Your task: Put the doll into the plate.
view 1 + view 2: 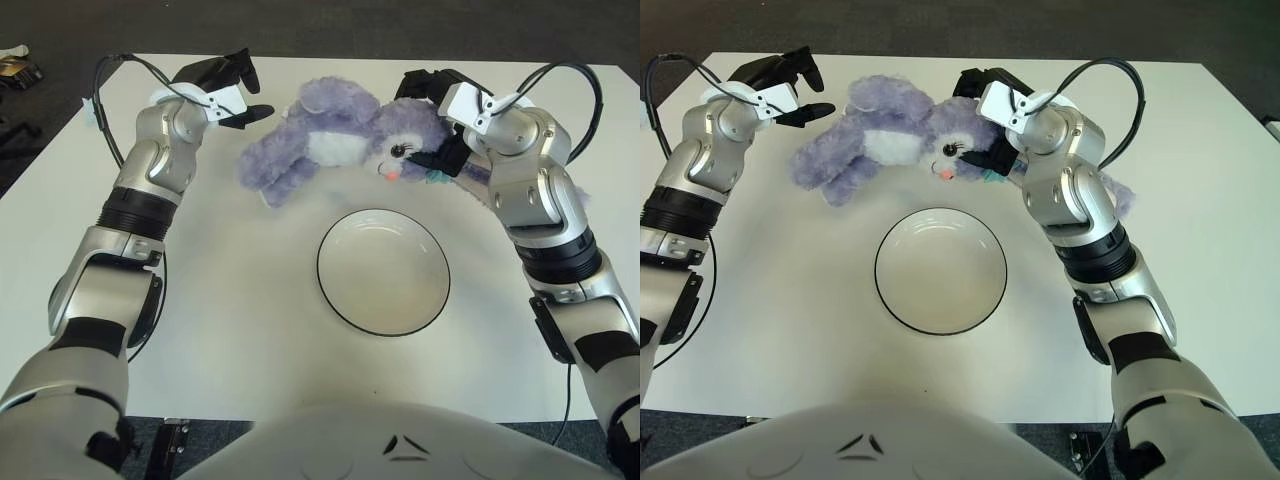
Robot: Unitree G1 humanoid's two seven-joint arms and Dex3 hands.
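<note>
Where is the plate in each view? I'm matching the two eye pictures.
Left eye view: plate, right of centre, below the doll.
Right eye view: plate, just left of centre, below the doll's face.
Shared landmark: the doll's pink mouth, directly above the plate's far rim.
</note>
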